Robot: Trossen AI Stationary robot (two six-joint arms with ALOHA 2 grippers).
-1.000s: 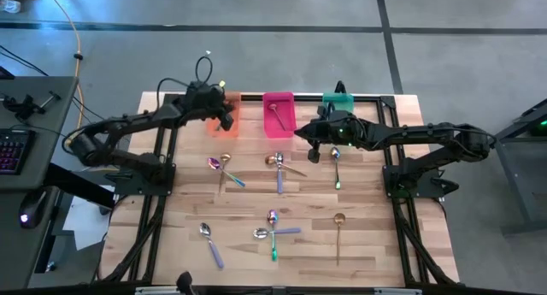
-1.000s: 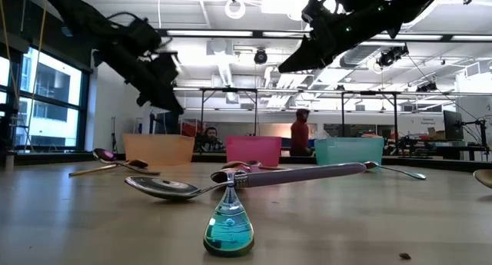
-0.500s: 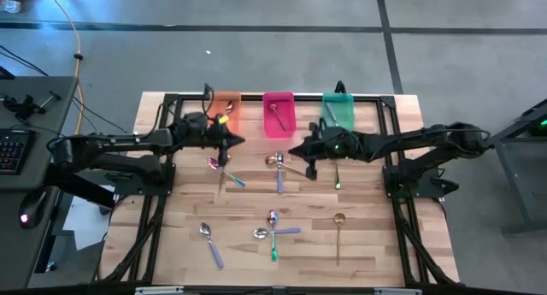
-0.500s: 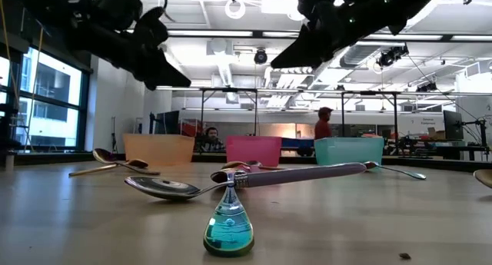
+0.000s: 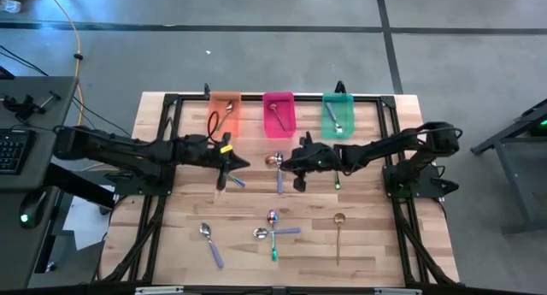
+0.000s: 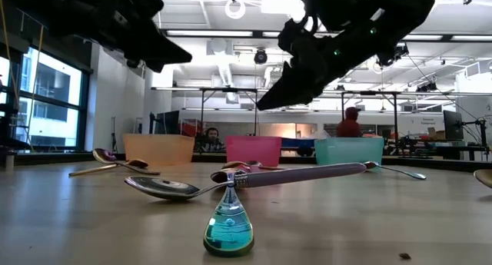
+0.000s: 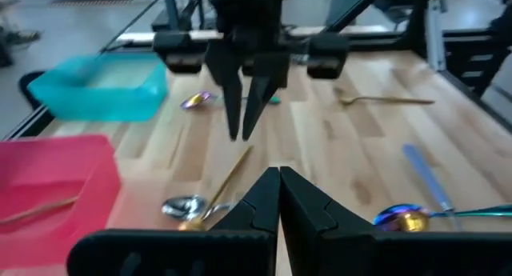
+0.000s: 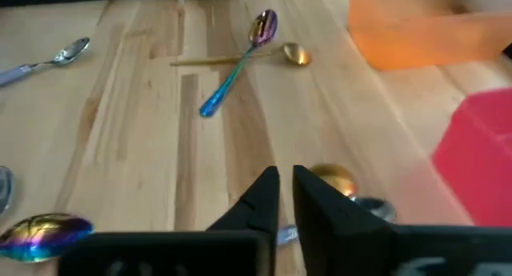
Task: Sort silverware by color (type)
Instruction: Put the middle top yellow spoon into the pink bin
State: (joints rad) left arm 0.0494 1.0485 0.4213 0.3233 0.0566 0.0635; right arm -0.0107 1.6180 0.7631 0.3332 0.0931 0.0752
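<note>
1. The wooden table (image 5: 376, 244) carried three bins along its 12 o'clock edge: the orange bin (image 5: 224, 97), the pink bin (image 5: 279, 95) and the green bin (image 5: 338, 96). Each appeared to hold one spoon.
2. Both arms had swung away from the bins within the last second and reached toward the table's middle. Judging by that, a drop-off round was finished and the next picks were beginning.
3. The left gripper (image 5: 232, 164) hung at about 10 o'clock from the table's centre. Its fingers were pressed together and held nothing.
4. The right gripper (image 5: 298, 168) hung at about 1 o'clock. Its fingers were nearly touching and also empty.
5. The rainbow spoon with a blue handle (image 8: 232, 74) lay crossed over a gold spoon (image 8: 240, 58), just under the left gripper.
6. A silver and gold spoon pair (image 5: 275, 161) lay beside the right gripper.
7. More spoons waited unsorted toward 6 o'clock.
</note>
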